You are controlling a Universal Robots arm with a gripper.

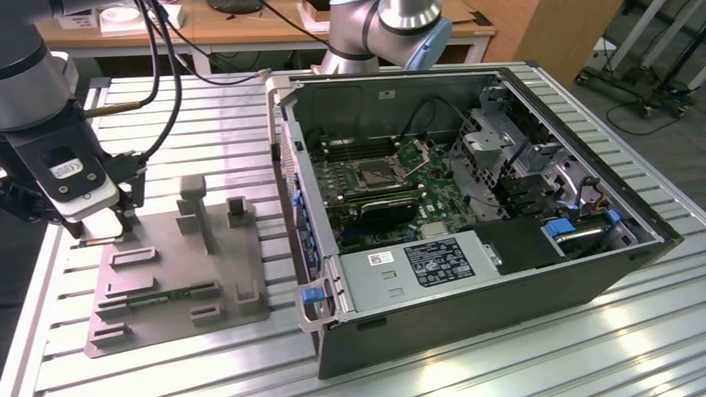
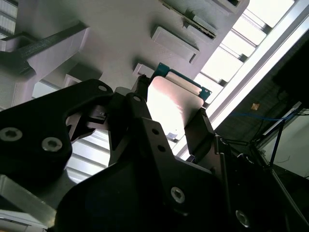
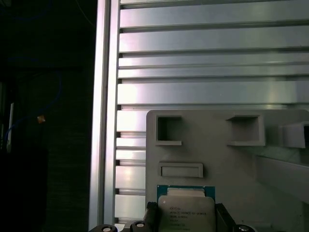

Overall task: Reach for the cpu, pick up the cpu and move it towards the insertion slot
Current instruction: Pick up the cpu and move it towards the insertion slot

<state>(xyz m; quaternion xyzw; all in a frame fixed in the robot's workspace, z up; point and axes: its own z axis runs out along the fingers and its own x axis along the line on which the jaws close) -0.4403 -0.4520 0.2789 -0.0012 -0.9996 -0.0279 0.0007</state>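
Black fingers [image 2: 199,126] grip the cpu [image 2: 174,104] by opposite edges.

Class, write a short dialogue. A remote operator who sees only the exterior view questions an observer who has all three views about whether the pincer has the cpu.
Operator: In the exterior view the pincer is low over the grey fixture, well apart from the insertion slot. Is the cpu there?
Observer: Yes. In both wrist views the cpu sits between the fingers, with its pale metal top showing.
Operator: Are they touching it?
Observer: In the second wrist view a finger is against each of two opposite edges. I cannot tell whether it is lifted off the fixture.
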